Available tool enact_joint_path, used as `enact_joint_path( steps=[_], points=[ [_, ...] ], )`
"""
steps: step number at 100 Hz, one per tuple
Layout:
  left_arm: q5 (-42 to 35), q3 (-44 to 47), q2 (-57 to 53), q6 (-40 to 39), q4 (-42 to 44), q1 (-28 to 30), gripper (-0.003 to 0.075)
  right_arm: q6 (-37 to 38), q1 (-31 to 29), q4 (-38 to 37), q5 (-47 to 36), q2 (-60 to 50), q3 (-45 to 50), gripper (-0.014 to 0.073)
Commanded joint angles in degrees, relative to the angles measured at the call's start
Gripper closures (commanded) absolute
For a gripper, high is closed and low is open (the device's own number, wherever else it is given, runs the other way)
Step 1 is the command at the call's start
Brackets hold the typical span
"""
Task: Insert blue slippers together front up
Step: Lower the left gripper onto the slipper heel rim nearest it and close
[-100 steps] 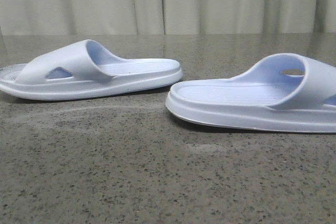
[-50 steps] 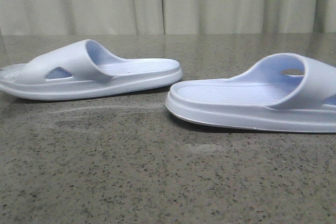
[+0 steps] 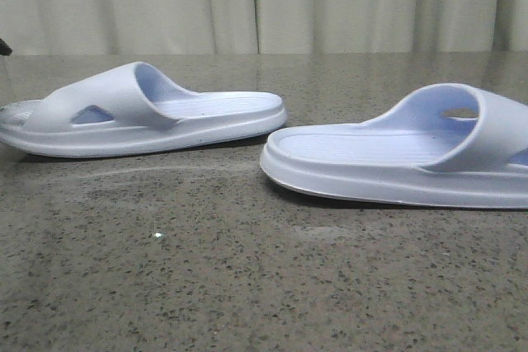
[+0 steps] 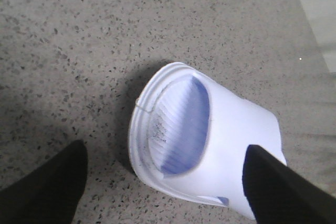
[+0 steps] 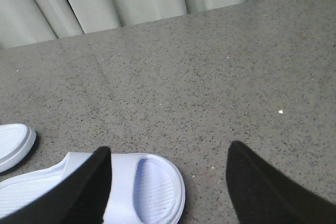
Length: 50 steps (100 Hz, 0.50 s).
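At the left of the front frame we see the left slipper (image 3: 148,113), a very pale blue-white moulded slide lying sole-down on the speckled grey stone table (image 3: 206,286), its wide strap arching up at centre-left with a triangular cut-out in its side and a ribbed footbed running toward the middle of the frame. Its thick sole shows a rim line along the edge. Just right of centre, apart from it by a narrow gap of table, begins the right slipper (image 3: 396,162), nearer the camera and larger in the frame, the same pale foam, its rounded end facing left, its strap rising at the right edge with a cut-out showing through the opening. A pale pleated curtain (image 3: 264,2) fills the top of the frame behind the table. In the left wrist view we look down on the left slipper (image 4: 210,145) at lower centre, strap uppermost and the bluish ribbed footbed visible beneath it; the left gripper (image 4: 168,192) is spread wide, its dark fingers (image 4: 47,192) at the lower corners, touching nothing. In the right wrist view the right slipper (image 5: 142,187) lies at lower left, the right gripper (image 5: 168,187) also spread wide, one finger (image 5: 262,187) at lower right over bare table.
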Motion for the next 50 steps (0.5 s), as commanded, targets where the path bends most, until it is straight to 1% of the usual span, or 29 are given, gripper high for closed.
enact_joint_path(
  steps=[1,42,50],
  points=[
    [-2.2,-1.4,0.6,-0.5,-2.9,-0.2,0.0195,0.0,0.1,-0.1,-4.7,0.9,-2.0,0.019],
    [-2.2,-1.4,5.4,0.0,-5.9,-0.2,0.0195,0.0,0.1,-0.1,-5.1,0.9,-2.0,0.019],
    [-2.2,-1.4,6.3,0.0,-6.7,-0.2,0.0211,0.0,0.1,-0.1,-5.1,0.9,-2.0,0.019]
  ],
)
